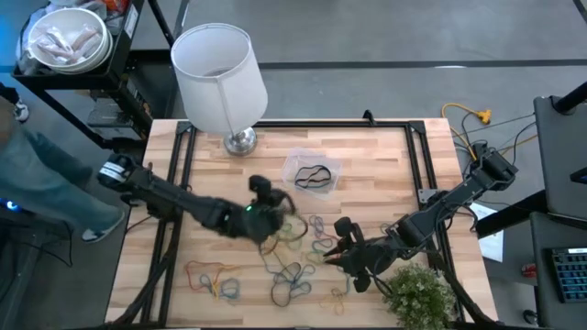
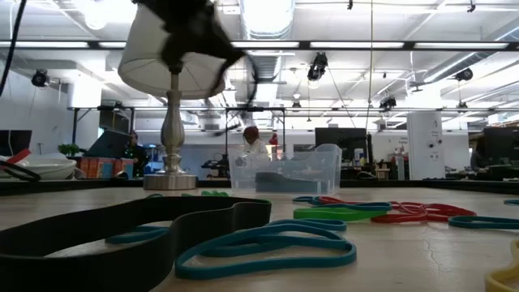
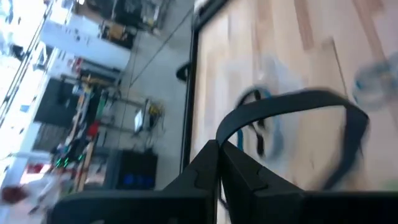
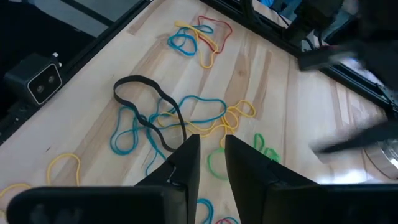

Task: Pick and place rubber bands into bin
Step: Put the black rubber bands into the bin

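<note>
Loose rubber bands [image 1: 292, 271] in blue, yellow, green, red and black lie scattered over the near half of the wooden table; the right wrist view shows a pile of them [image 4: 180, 118], and they appear close up in the low view [image 2: 268, 247]. The clear bin [image 1: 313, 174] stands mid-table with a black band inside and also shows in the low view [image 2: 285, 170]. My left gripper [image 1: 278, 203] is lifted just left of the bin, shut on a black rubber band [image 3: 298, 102]. My right gripper [image 4: 211, 155] is nearly shut above the bands. My left gripper pinches the black rubber band between its two fingertips [image 3: 214, 152], at one spot of the loop [image 3: 229, 127]. The rest of the loop stands out beyond the fingers, lifted clear of the table, with the bin blurred behind it.
A lamp with a white shade [image 1: 220, 73] stands at the table's far left. A small green plant [image 1: 420, 293] sits at the near right corner. A white bowl [image 1: 66, 38] rests on a shelf beyond the left edge, where a person [image 1: 37, 179] stands.
</note>
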